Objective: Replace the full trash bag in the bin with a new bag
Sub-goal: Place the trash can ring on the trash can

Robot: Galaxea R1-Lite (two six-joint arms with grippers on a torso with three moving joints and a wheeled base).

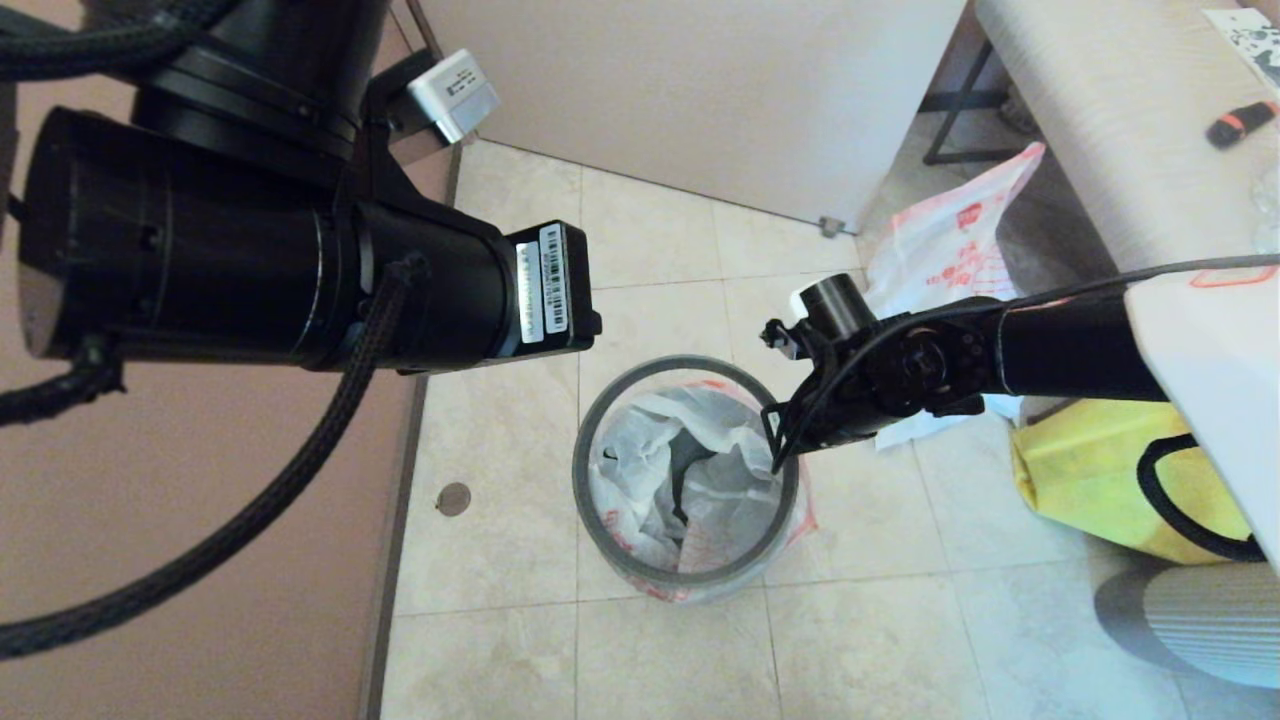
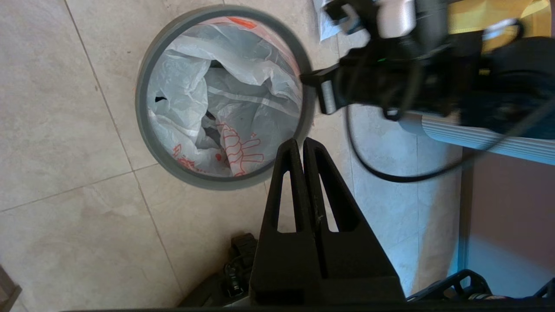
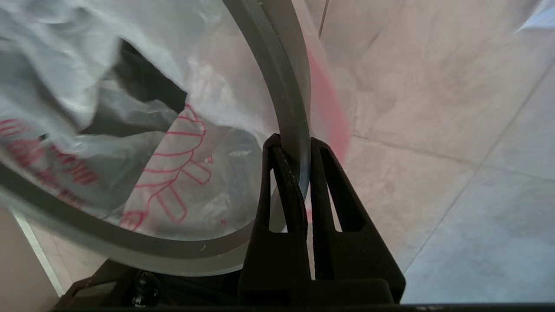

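Head view: the bin (image 1: 686,478), lined with the new bag (image 1: 650,470), stands on the tiled floor (image 1: 500,560); the right gripper (image 1: 778,440) meets its right rim. Left wrist view: the left gripper (image 2: 301,145) hovers above, fingers closed and empty. Right wrist view: fingers (image 3: 282,182) clamp the grey hoop (image 3: 277,86).

Open tiled floor (image 1: 500,620) left of and in front of the bin (image 1: 690,580); mouth blocked by slack new bag (image 1: 655,470); right gripper (image 1: 778,440) clamped on hoop (image 1: 600,410); yellow bag (image 1: 1100,480), full trash bag (image 1: 950,240) crowding right.
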